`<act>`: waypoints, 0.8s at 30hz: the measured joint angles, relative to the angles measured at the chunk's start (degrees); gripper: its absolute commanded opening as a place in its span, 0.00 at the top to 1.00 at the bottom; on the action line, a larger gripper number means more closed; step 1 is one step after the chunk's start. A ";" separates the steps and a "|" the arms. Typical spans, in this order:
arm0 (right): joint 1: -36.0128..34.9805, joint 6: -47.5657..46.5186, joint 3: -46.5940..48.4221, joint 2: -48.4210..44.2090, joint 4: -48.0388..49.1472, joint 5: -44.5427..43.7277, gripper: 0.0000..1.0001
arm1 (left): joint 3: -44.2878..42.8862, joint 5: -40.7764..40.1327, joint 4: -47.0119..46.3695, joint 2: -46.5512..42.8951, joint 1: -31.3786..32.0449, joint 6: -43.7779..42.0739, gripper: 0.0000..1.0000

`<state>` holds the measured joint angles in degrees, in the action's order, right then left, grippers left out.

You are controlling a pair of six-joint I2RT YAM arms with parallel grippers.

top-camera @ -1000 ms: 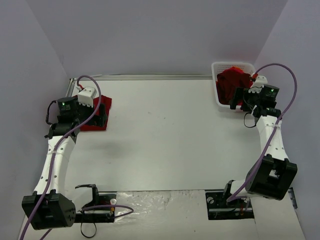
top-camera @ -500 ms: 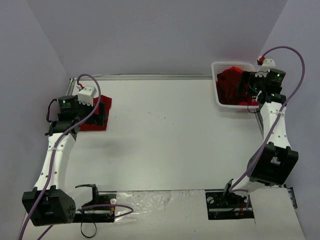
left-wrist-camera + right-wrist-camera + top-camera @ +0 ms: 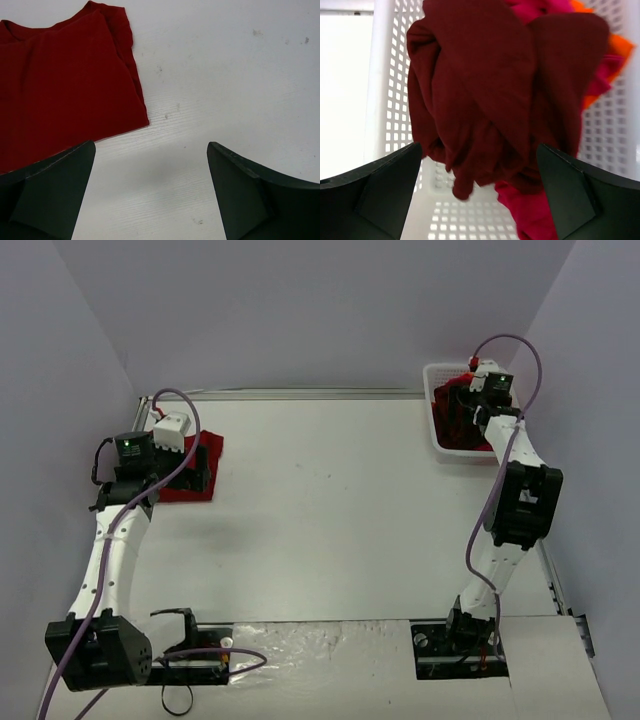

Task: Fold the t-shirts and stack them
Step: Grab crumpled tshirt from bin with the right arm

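— What is hidden or hard to read here?

— From above, both claws are largely masked by their own wrists. The left claw (image 3: 151, 150) shows clearly only in its own camera. Its jaws stand wide apart with nothing between them but bare table (image 3: 330, 510), just beside the edge of a folded red t-shirt (image 3: 65, 85). That shirt runs off the frame at the left, and in the overhead view the left arm (image 3: 110, 550) covers much of it.

— And the right claw?

— The right claw (image 3: 478, 150) is spread wide over the white lattice basket (image 3: 390, 75) in the far right corner. A bunched dark maroon t-shirt (image 3: 485, 90) sits ahead of the open jaws. Whether they touch the cloth cannot be told, but nothing looks pinched. A crimson shirt (image 3: 525, 215) and an orange one (image 3: 620, 50) peek out from beneath the maroon, mostly buried.

— The surroundings?

— The table is white, faintly scuffed and speckled, inside plain pale lilac walls (image 3: 300, 310). The red t-shirt lies flat at the far left, well apart from the basket. A purple cable (image 3: 178, 398) loops over the left arm, and another loops over the right arm (image 3: 520, 505).
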<state>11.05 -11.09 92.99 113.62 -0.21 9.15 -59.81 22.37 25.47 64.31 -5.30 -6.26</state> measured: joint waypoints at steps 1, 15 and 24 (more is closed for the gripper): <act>-0.59 -0.09 0.70 1.46 0.07 -0.24 0.06 | 0.00 -0.02 0.00 0.13 -0.09 -0.17 0.06; -1.66 -0.94 9.05 13.00 1.64 -4.85 0.35 | 0.00 -0.39 0.00 3.65 -0.35 -0.92 0.06; -1.62 0.11 9.25 13.40 2.58 -4.90 1.00 | 0.00 -0.35 0.00 3.67 -0.35 -1.05 0.06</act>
<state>9.43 -10.98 102.24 127.02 2.37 4.25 -59.81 22.02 25.47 67.99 -5.65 -7.31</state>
